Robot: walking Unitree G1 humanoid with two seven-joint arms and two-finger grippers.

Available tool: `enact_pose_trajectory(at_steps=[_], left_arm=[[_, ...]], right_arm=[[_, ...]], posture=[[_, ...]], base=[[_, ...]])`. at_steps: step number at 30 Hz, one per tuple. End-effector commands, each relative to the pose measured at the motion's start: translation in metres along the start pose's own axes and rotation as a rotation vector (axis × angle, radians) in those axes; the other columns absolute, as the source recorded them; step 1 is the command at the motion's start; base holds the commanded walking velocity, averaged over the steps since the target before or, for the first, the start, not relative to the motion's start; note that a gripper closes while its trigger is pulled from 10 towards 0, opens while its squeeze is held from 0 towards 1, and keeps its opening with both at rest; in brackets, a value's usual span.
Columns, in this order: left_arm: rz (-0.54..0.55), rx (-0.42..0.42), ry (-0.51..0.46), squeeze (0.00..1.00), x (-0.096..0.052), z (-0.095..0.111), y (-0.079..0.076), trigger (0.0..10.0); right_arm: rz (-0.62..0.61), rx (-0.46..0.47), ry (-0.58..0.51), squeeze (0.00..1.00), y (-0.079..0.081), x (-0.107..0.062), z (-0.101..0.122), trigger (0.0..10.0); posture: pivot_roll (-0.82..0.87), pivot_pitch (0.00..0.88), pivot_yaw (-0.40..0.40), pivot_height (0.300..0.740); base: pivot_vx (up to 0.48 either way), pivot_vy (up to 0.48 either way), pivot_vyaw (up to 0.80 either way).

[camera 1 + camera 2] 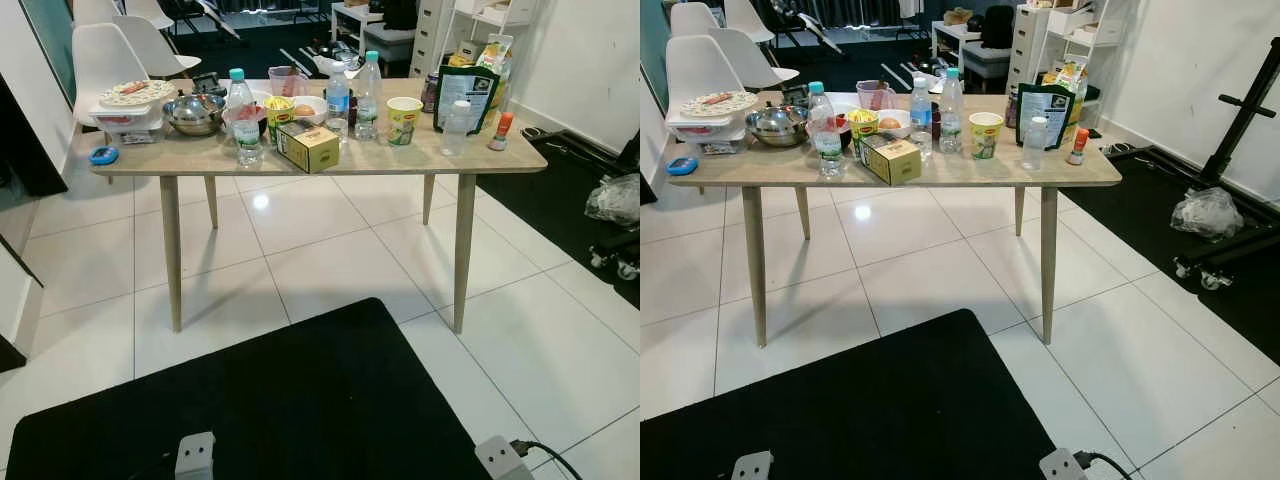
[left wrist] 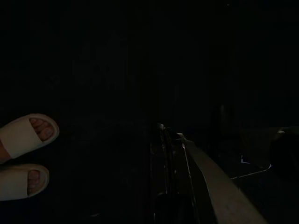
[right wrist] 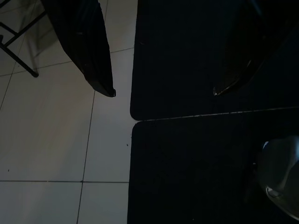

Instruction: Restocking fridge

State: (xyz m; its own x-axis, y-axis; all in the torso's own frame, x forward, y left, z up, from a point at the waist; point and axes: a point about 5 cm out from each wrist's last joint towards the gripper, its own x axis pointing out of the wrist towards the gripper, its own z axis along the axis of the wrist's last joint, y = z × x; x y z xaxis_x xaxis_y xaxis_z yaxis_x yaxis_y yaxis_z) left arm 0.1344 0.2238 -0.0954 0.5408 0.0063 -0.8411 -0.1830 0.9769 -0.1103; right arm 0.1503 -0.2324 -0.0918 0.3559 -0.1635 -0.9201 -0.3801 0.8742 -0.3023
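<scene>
Past the black mat point(image 1: 270, 400), with right jaws gaping empty and left unreadable, we judge the water bottle point(image 1: 368, 95) on the surface point(image 1: 400, 155) heavy, slippery, best gripped mid-body.

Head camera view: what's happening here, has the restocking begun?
Not yet, by the look of it. The robot faces a wooden table across a black mat; bottles, cups and a yellow tea box stand untouched. The right gripper hangs open above the floor. A person's slippered feet appear in the dark left wrist view.

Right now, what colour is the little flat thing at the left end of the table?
Blue. The little flat thing lies near the table edge, clearest in the left eye view.
</scene>
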Motion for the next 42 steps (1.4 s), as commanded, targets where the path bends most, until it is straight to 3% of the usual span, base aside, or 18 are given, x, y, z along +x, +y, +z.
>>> enact_pose_trajectory(at_steps=[1, 16, 42], left_arm=[[0.022, 0.009, 0.016, 0.00, -0.0022, -0.0024, 0.0075, 10.0], [0.013, -0.015, 0.011, 0.00, -0.0019, -0.0013, 0.0069, 10.0], [0.003, -0.002, 0.011, 0.00, -0.0012, 0.0002, 0.0056, 10.0]], right_arm=[[0.009, -0.008, 0.006, 0.00, 0.0033, 0.0001, -0.0023, 10.0], [0.005, 0.004, 0.003, 0.00, 0.0032, 0.0001, -0.0021, 10.0], [0.014, 0.015, 0.012, 0.00, 0.0058, 0.0000, -0.0054, 10.0]], posture=[[0.01, 0.000, -0.032, 0.740], [0.00, 0.000, -0.032, 0.740], [0.00, 0.000, -0.023, 0.740]], base=[[0.000, 0.000, 0.00], [0.000, 0.000, 0.00], [0.285, 0.000, 0.00]])
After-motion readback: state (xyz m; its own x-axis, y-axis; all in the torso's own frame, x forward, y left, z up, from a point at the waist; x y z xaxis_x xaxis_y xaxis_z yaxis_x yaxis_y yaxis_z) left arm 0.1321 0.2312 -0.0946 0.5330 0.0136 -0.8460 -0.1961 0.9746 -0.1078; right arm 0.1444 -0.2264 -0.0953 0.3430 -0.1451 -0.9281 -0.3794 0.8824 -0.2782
